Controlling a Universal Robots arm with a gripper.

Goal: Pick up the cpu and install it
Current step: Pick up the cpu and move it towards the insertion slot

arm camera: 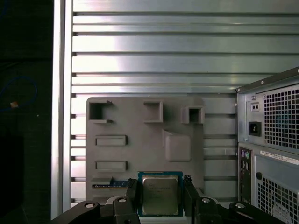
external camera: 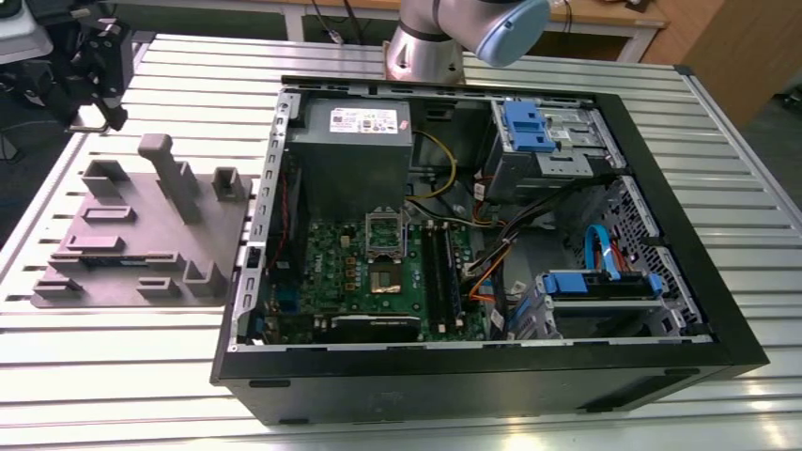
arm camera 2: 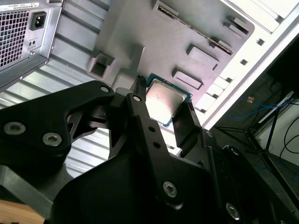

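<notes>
We are seeing the cpu [arm camera: 160, 195] showing a dull silver-grey top framed by a teal-green edge, and the gripper [arm camera: 161, 192] showing matt black. The tray [arm camera: 126, 121] is reading as plain mid grey, while the table [arm camera: 154, 46] is gleaming in ribbed silver stripes. In the exterior view we are noticing a black computer case [external camera: 501, 385], a green motherboard [external camera: 338, 268], bright blue drive brackets [external camera: 527, 127], a grey power supply [external camera: 351, 164] wearing a white label, and a blue cable [external camera: 599, 246].

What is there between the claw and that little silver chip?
Nothing. In the first wrist view the claw grips the cpu directly, its fingers against two opposite edges.
</notes>
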